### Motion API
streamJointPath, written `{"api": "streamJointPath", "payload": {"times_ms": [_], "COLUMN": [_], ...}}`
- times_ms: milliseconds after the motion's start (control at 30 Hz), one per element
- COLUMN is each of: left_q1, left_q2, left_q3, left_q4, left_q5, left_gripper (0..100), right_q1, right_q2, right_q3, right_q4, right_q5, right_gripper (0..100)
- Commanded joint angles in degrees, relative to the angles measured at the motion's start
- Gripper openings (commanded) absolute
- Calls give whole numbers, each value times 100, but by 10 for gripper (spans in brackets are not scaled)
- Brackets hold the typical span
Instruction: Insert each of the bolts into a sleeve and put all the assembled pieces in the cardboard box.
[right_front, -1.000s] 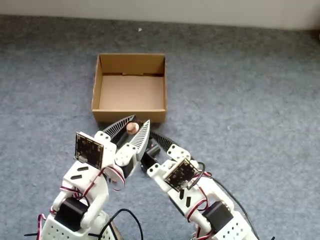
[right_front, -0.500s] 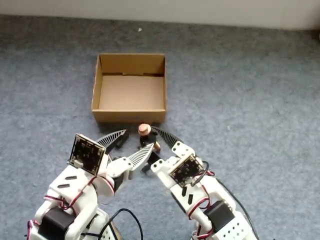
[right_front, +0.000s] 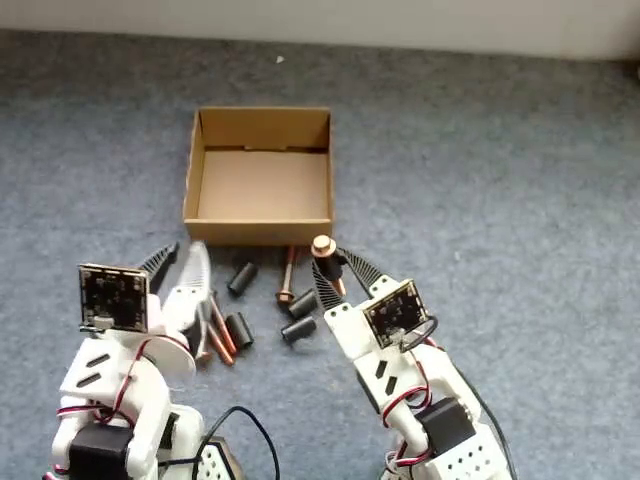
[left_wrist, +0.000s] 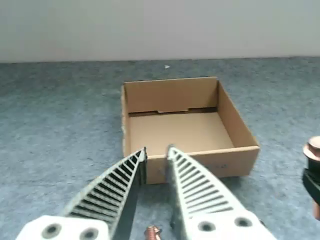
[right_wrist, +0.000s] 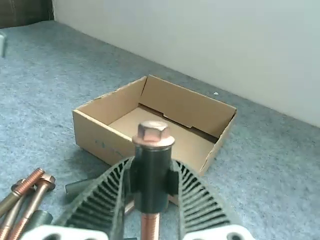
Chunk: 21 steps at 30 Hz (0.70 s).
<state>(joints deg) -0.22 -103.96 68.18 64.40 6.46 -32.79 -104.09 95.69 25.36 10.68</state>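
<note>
The open cardboard box (right_front: 258, 232) stands at the back of the carpet with nothing inside it. My right gripper (right_front: 332, 266) is just in front of the box's near right corner, shut on a black sleeve (right_wrist: 150, 172) with a copper bolt (right_wrist: 153, 134) through it, held upright. Left of it, my left gripper (right_front: 183, 253) hovers open with nothing between its fingers (left_wrist: 187, 180), pointing at the box (left_wrist: 210, 162). Loose bolts (right_front: 288, 272) (right_front: 219, 332) and sleeves (right_front: 242, 278) (right_front: 299, 329) lie on the carpet between the two arms.
Grey carpet surrounds everything, with open floor to the right of the box and beyond it up to a pale wall. One loose bolt (right_wrist: 25, 192) and two sleeves (right_wrist: 80, 186) lie close beside my right gripper.
My left gripper has let go of the assembled piece and drawn back to the left. The right gripper has carried the piece a little to the right, uncovering the loose bolts and sleeves.
</note>
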Motion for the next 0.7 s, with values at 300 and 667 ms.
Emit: {"api": "streamJointPath", "payload": {"times_ms": [300,667], "left_q1": [-1270,-1262], "left_q2": [-31,-31], "left_q3": [1323,2193], "left_q4": [308,62], "left_q5": [-730,-1169], "left_gripper": [6,6], "right_q1": [163,215], "right_q2": [-119,198], "right_q3": [400,-1464], "right_q4": [549,1429], "right_q5": [-105,-501], "right_gripper": [5,5]}}
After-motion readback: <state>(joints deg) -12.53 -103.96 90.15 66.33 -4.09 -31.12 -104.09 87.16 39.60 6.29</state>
